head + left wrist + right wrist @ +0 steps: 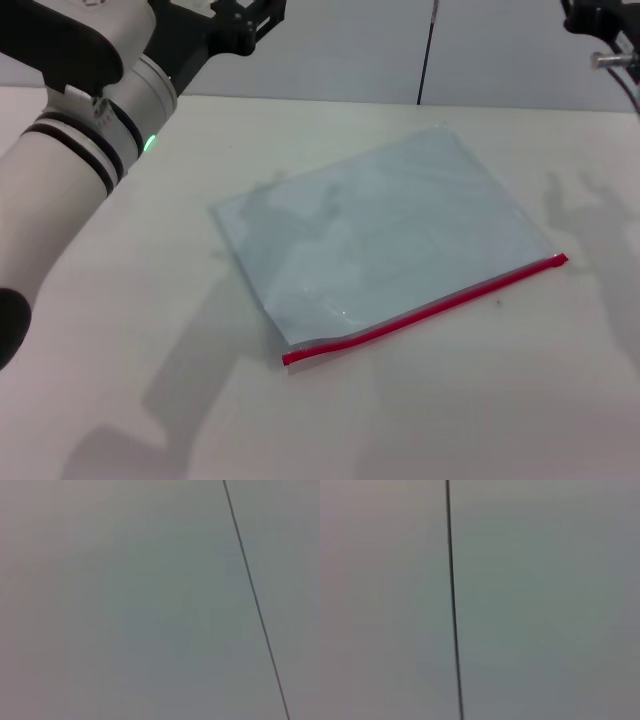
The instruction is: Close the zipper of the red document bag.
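Note:
The red document bag lies flat on the white table, a translucent pale blue-grey pouch turned at an angle. Its zipper is a thin red strip along the edge nearest me, running from near left to farther right, and it bows a little near the left end. My left gripper hangs high at the back left, well away from the bag. At the top right corner only part of my right gripper shows, also raised and clear of the bag. Neither touches anything.
My white left arm reaches across the left side of the table. A grey wall with a dark vertical seam stands behind the table. Both wrist views show only that wall and the seam.

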You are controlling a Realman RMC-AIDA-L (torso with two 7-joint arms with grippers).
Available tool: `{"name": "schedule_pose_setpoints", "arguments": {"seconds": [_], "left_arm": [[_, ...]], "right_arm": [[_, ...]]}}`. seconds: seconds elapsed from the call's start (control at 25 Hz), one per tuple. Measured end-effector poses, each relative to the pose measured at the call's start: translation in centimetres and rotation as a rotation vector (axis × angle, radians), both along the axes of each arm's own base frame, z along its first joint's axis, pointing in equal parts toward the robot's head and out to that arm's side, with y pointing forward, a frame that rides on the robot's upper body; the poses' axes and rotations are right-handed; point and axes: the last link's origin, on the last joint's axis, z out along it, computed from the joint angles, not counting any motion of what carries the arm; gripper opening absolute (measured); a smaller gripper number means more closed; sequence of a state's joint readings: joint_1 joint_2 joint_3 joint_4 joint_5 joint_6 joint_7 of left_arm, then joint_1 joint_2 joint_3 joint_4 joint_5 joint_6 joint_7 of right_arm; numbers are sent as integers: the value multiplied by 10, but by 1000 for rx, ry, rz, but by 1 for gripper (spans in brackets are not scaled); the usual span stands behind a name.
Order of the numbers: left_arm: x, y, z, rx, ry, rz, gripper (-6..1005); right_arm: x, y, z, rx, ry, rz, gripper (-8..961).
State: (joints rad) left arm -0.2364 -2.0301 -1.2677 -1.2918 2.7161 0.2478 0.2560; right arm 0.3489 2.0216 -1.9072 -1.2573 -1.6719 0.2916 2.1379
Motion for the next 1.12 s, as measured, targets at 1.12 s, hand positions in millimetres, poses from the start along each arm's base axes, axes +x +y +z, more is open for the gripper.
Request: {"name": "schedule_pose_setpoints", "arguments": {"seconds": [1.12], "left_arm": [[-6,8,-4,-9,7,12,831]], "right_arm": [[68,8,-13,23,3,-173,426]]}}
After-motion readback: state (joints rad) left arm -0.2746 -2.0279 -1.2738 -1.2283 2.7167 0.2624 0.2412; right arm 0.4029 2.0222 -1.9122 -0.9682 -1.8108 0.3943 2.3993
